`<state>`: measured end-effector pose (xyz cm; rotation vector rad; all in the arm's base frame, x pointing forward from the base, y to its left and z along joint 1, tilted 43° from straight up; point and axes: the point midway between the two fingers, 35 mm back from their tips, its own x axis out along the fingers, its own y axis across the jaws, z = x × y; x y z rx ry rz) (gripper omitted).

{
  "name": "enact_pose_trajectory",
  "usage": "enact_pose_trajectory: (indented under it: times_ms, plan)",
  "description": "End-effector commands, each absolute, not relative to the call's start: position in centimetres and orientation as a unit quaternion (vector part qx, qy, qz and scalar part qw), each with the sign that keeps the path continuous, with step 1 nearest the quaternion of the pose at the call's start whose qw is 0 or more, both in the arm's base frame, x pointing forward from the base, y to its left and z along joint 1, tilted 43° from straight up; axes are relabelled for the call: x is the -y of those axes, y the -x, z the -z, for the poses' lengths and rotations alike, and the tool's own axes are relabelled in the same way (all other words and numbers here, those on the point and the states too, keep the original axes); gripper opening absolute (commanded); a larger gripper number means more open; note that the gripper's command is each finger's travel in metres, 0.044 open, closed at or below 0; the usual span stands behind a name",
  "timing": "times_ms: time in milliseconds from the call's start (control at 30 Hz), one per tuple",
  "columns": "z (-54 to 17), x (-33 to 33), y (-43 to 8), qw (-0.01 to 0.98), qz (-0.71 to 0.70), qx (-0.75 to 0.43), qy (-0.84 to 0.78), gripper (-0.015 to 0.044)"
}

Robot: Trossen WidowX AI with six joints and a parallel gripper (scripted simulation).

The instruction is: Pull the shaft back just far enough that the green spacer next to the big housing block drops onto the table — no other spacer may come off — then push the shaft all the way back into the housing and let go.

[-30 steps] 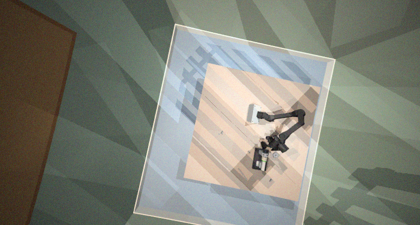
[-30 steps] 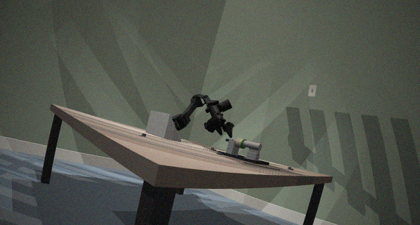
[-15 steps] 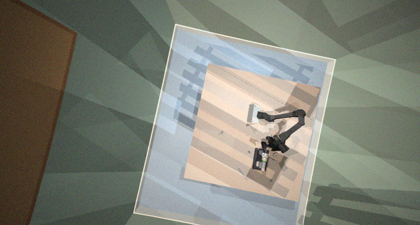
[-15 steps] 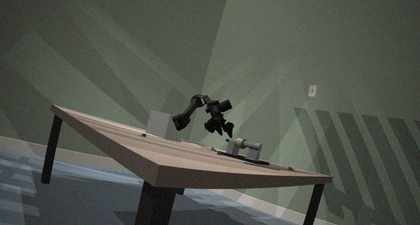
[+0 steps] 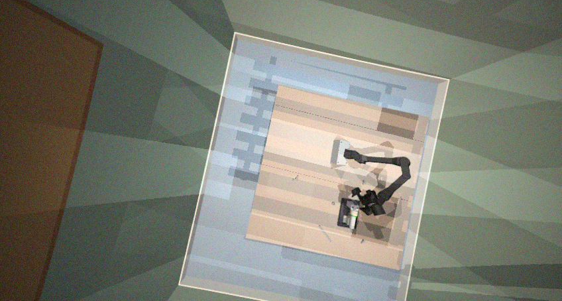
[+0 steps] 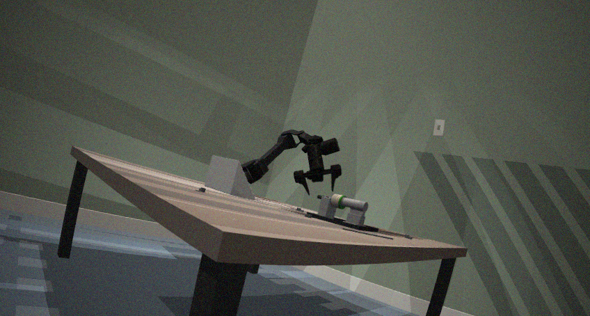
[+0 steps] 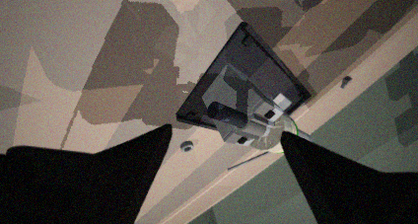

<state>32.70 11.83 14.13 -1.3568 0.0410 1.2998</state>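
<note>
The dark end of the shaft (image 6: 320,196) (image 7: 227,114) sticks out past a grey upright block (image 6: 326,207). A cream spacer (image 6: 334,200) (image 7: 270,139) and the thin green spacer (image 5: 354,215) (image 6: 341,201) sit side by side on the shaft, the green one against a large grey cylinder (image 5: 352,223) (image 6: 356,204). The cylinder rests on a second block (image 6: 355,217). In the wrist view only the green spacer's edge shows. My gripper (image 6: 321,192) (image 7: 226,132) is open and empty. Its fingertips are spread above the dark shaft end, apparently not touching it.
The blocks stand on a black base tray (image 5: 339,215) (image 7: 212,68). A thin rod (image 5: 325,233) (image 6: 368,233) (image 7: 247,161) lies beside it. Small hardware includes a nut (image 5: 333,203) (image 7: 186,146) and a screw (image 5: 362,241) (image 7: 346,82). A pale box (image 5: 342,152) (image 6: 223,174) stands at the arm's base.
</note>
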Motion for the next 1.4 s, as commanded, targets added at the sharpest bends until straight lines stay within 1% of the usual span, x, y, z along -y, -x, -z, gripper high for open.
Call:
enact_pose_trajectory:
  times_ms: [0,100,233,433,1367]
  plan:
    - [-14.5,-11.9,-34.1,0.709,-0.574,-0.285,0.293,0.0440]
    - [-14.7,-11.8,-34.5,0.720,-0.538,-0.411,0.151,0.0440]
    - [-15.2,-11.7,-34.8,0.691,-0.454,-0.561,-0.027,0.0440]
    - [-15.6,-11.7,-34.9,0.630,-0.342,-0.675,-0.174,0.0440]
    - [-15.7,-11.7,-34.9,0.628,-0.339,-0.678,-0.178,0.0440]
